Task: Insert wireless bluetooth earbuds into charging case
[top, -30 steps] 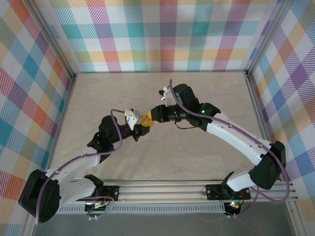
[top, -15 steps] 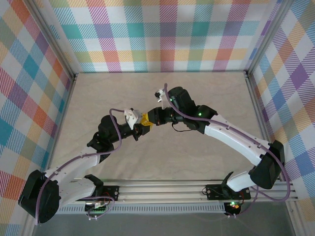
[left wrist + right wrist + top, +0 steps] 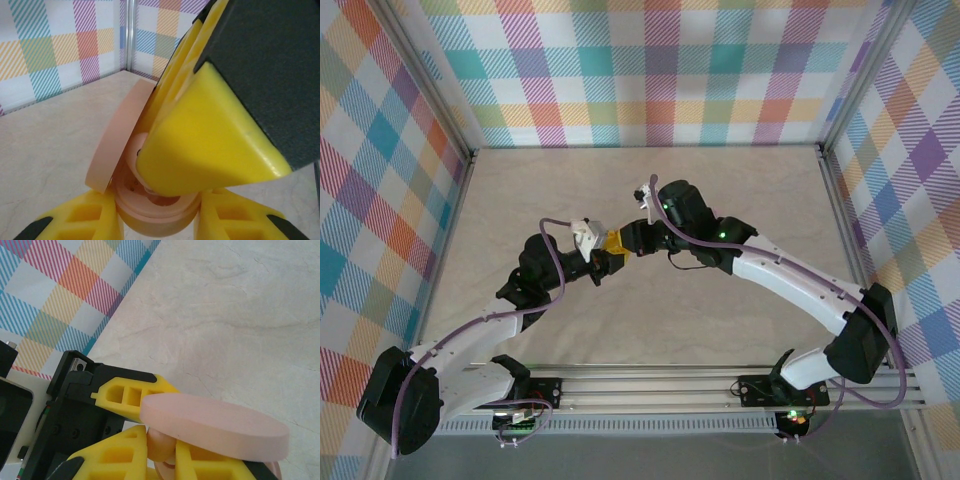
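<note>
Table: a pale beige marbled table [image 3: 720, 190] walled by pastel plaid panels [image 3: 650, 70]; the two arms meet over its middle.
Left gripper: the left gripper [image 3: 157, 222] is clamped on the lower half of the case, one yellow lattice finger [image 3: 75, 222] on each side of it.
Right gripper: the right gripper [image 3: 161, 452] comes in from the opposite side, its yellow fingers closed on the earbud and their tips down inside the open case.
Case: a salmon-pink oval plastic charging case [image 3: 150, 215], held off the table between the two grippers with its opening facing the right gripper.
Lid: the flat oval salmon-pink lid [image 3: 215, 427] stands hinged open, tilted on edge to one side of the base. In the right wrist view its long axis runs left to right, dipping slightly to the right.
Earbud: a tiny pale pink pebble-like earbud [image 3: 159, 442] sits pinched between the right fingers just under the lid's edge, at the mouth of the base. Its visible end is rounded, and its long axis seems to run along the fingers, into the case.
Case contents: the fingertip covers most of the well, so it cannot be told whether the earbud is seated.
</note>
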Robot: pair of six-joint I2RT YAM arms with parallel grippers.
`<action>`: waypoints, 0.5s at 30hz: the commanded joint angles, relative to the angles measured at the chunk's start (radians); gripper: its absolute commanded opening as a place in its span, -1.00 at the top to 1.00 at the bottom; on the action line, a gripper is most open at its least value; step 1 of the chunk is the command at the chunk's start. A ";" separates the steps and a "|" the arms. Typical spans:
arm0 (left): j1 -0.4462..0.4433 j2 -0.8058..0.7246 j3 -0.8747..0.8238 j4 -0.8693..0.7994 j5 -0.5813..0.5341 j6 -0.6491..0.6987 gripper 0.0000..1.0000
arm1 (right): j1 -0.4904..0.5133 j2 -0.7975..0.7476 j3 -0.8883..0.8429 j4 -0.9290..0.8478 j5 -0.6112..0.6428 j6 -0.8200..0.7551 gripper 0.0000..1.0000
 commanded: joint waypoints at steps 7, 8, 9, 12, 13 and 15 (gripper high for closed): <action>-0.013 -0.033 0.042 0.038 0.027 -0.003 0.85 | 0.010 0.006 -0.004 -0.064 -0.008 -0.019 0.62; -0.013 -0.034 0.042 0.037 0.027 -0.001 0.85 | 0.010 0.003 -0.011 -0.066 -0.006 -0.017 0.62; -0.012 -0.035 0.043 0.034 0.025 0.002 0.85 | 0.010 -0.004 -0.019 -0.067 -0.003 -0.015 0.61; -0.013 -0.035 0.046 0.033 0.023 0.003 0.85 | 0.010 -0.011 -0.036 -0.062 0.009 -0.008 0.59; -0.013 -0.035 0.047 0.034 0.024 0.003 0.85 | 0.010 -0.009 -0.035 -0.065 0.013 -0.007 0.59; -0.013 -0.036 0.049 0.033 0.027 0.003 0.85 | 0.010 -0.008 -0.030 -0.070 0.015 -0.003 0.56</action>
